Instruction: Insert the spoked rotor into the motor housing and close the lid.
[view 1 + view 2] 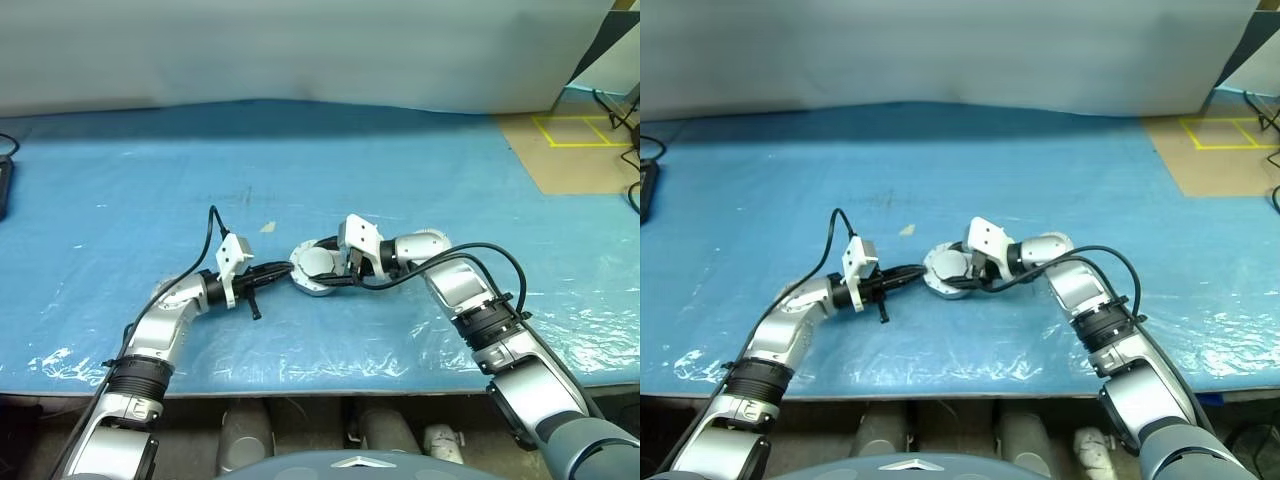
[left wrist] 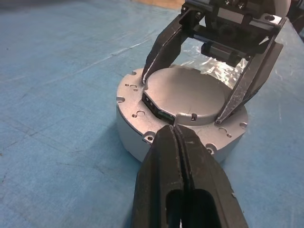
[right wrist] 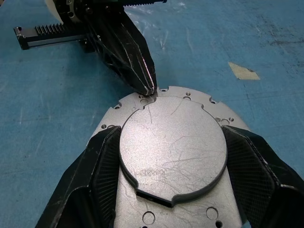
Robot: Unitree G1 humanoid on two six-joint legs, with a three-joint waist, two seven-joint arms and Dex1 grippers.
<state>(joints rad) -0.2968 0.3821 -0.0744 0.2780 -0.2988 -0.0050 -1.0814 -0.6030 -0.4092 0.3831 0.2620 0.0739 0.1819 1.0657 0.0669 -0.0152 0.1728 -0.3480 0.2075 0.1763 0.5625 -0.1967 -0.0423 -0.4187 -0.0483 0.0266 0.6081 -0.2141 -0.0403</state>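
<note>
The motor housing (image 2: 142,128) sits on the blue table (image 1: 420,180), near the middle and close to the robot. The lid (image 3: 173,147) lies on top of it, smooth plain grey side up. It is not all the way down yet. In the left wrist view its near edge stands a bit above the silver rim, and a dark gap shows under it. The spoked rotor must be under the lid, because I cannot see it.

The right gripper (image 3: 173,156) comes in from about 3 o'clock. Its two fingers (image 3: 102,171) are clamped on the lid, one on each side of its round edge. The left gripper (image 2: 178,135) comes in from about 9 o'clock. Its fingers are pressed tight together with nothing between them. The tip rests on the housing's rim, right by the lid's edge.

The job now looks like seating the lid so it closes flat. To do it well, I think the right gripper should keep the lid level and not squeeze too hard. The flat cut and the small notches on the lid's edge should line up with the shape in the housing. If they do not match, a small turn of the lid may help. The left tip can hold the housing so it does not slide. Push down gently and evenly. If one side goes down first, the lid could jam.
</note>
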